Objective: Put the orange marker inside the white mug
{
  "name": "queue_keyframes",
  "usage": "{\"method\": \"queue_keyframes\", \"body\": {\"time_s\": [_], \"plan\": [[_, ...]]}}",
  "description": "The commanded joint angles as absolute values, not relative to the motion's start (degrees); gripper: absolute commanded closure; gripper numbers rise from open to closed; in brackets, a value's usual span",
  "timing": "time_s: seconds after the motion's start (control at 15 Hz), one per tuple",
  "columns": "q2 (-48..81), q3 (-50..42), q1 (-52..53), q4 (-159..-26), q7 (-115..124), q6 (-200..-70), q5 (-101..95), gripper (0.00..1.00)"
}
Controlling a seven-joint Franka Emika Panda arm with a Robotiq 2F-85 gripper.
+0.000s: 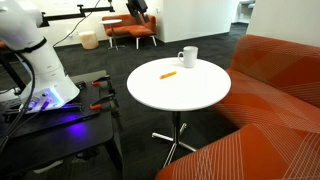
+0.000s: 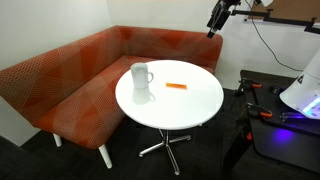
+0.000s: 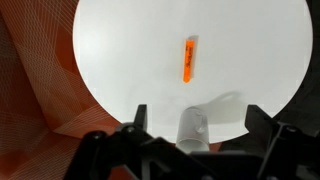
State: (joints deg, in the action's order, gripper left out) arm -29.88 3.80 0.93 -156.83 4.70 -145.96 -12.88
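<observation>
The orange marker (image 1: 168,73) lies flat on the round white table (image 1: 190,95); it also shows in an exterior view (image 2: 176,87) and in the wrist view (image 3: 187,60). The white mug (image 1: 187,57) stands upright near the table's edge, handle to the side, also in an exterior view (image 2: 141,76) and at the bottom of the wrist view (image 3: 191,130). My gripper (image 2: 213,27) hangs high above the table, well clear of both. In the wrist view its fingers (image 3: 196,120) are spread wide and empty, framing the mug from above.
An orange corner sofa (image 2: 70,75) wraps around the table. The robot base and a dark cart with tools (image 1: 50,100) stand beside the table. The table has a chrome star foot (image 2: 165,148). Orange chairs (image 1: 130,30) stand in the background.
</observation>
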Motion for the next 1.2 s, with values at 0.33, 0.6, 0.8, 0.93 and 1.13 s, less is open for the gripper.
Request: {"method": "queue_keyframes", "body": {"time_s": [0.33, 0.6, 0.8, 0.93, 1.13], "plan": [[-13.0, 2.3, -1.41, -152.15, -0.06, -158.19, -13.06, 0.0], [-5.76, 1.46, -1.49, -148.76, -0.84, -158.95, -12.32, 0.0], [-1.18, 0.91, -1.23, -146.13, -0.52, -158.4, -12.0, 0.0], [1.08, 0.72, -1.02, -144.72, -0.59, -158.16, -11.71, 0.0], [0.66, 0.81, -0.6, -145.61, 0.97, -157.57, -12.21, 0.0]]}}
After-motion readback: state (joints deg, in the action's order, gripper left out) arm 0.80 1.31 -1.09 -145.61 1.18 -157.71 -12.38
